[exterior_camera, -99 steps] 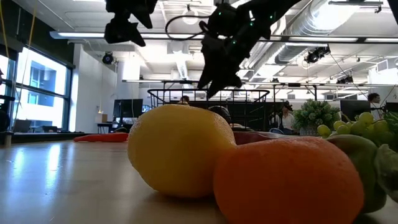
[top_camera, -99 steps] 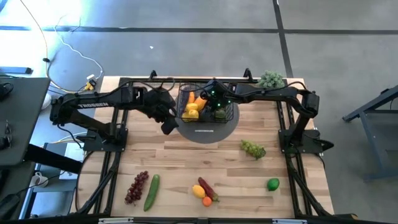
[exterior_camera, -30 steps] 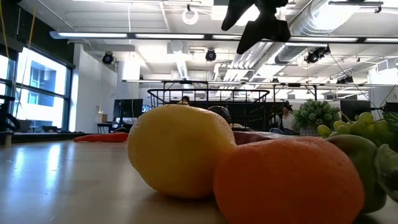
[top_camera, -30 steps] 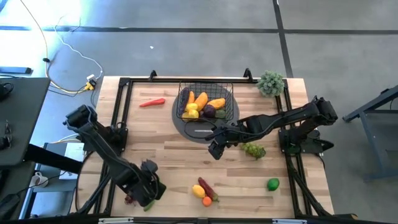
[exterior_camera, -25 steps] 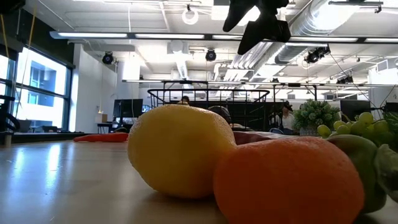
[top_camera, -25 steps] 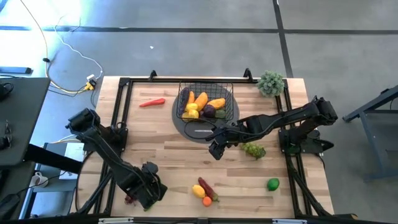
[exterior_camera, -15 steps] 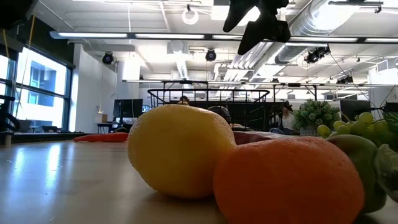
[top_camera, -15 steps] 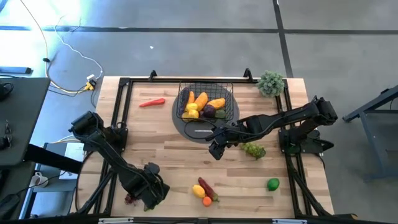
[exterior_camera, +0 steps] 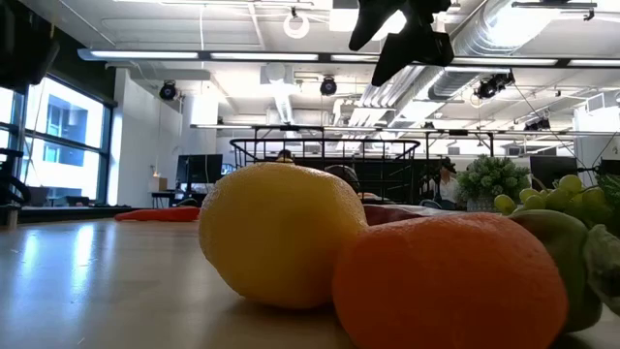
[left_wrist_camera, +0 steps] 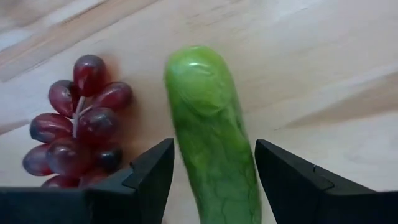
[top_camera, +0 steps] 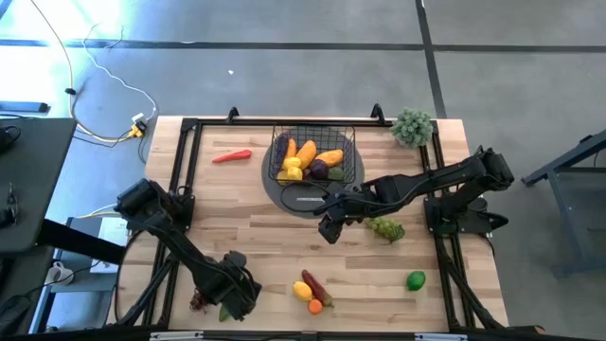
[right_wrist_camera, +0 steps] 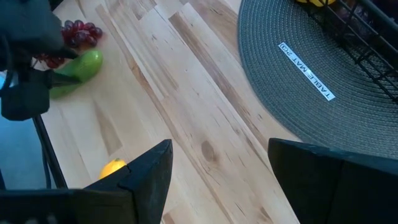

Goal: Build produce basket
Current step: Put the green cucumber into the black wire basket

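Desk [top_camera: 284, 237]: pale wood planks, black frame rails along both sides.
Basket [top_camera: 346, 161]: black wire mesh, on a round grey mat [top_camera: 284, 197] at the far middle; inside lie yellow, orange and purple pieces.
Loose produce: red chili [top_camera: 231, 156] far left; green grapes [top_camera: 385, 227] right of centre; lime [top_camera: 416, 280] near right; lemon [top_camera: 301, 290] and an orange fruit [top_camera: 315, 306] near middle.
Cucumber [left_wrist_camera: 214, 149]: glossy, mottled green, lying flat near left, just beside dark red grapes [left_wrist_camera: 78, 118].
Left hand [left_wrist_camera: 211, 168]: fingers spread, one each side of the cucumber, not pinching it.
Right hand [top_camera: 327, 230]: spread, empty, hanging above the desk just near of the mat.
Change: the left arm has slid a little rightward along the near edge since a second ago; the right arm has not moved.
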`<state>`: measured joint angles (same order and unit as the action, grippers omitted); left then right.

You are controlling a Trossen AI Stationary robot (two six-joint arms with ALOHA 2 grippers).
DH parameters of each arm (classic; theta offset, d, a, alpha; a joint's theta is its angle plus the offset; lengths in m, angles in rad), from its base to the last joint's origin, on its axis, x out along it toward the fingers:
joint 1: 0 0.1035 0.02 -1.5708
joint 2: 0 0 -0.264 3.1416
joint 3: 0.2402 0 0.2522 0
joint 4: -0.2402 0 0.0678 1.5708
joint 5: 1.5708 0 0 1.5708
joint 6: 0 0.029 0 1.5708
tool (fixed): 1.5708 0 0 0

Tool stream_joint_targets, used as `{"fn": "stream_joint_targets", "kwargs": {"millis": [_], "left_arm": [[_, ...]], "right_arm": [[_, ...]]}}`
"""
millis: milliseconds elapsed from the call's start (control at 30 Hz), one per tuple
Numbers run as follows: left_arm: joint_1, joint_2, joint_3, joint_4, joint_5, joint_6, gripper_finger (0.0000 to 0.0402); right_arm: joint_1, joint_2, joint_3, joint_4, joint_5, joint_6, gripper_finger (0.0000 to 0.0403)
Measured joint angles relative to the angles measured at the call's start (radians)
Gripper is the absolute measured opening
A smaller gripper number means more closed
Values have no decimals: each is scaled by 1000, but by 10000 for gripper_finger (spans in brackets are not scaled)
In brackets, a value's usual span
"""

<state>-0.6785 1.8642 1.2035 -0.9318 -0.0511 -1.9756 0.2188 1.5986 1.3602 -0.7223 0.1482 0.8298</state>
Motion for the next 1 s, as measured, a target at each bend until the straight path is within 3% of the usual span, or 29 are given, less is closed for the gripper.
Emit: {"fn": "stream_joint_targets", "kwargs": {"millis": [267,600,1000], "left_arm": [[0,24,0,52,17,14,204],[1,17,0,65,0,79,109],[90,-139,0,65,-100,337,115]], "right_arm": [[0,0,0,0,0,-1,246],[0,0,0,0,-2,-1,246],[0,0,0,1,-7,29,246]]}}
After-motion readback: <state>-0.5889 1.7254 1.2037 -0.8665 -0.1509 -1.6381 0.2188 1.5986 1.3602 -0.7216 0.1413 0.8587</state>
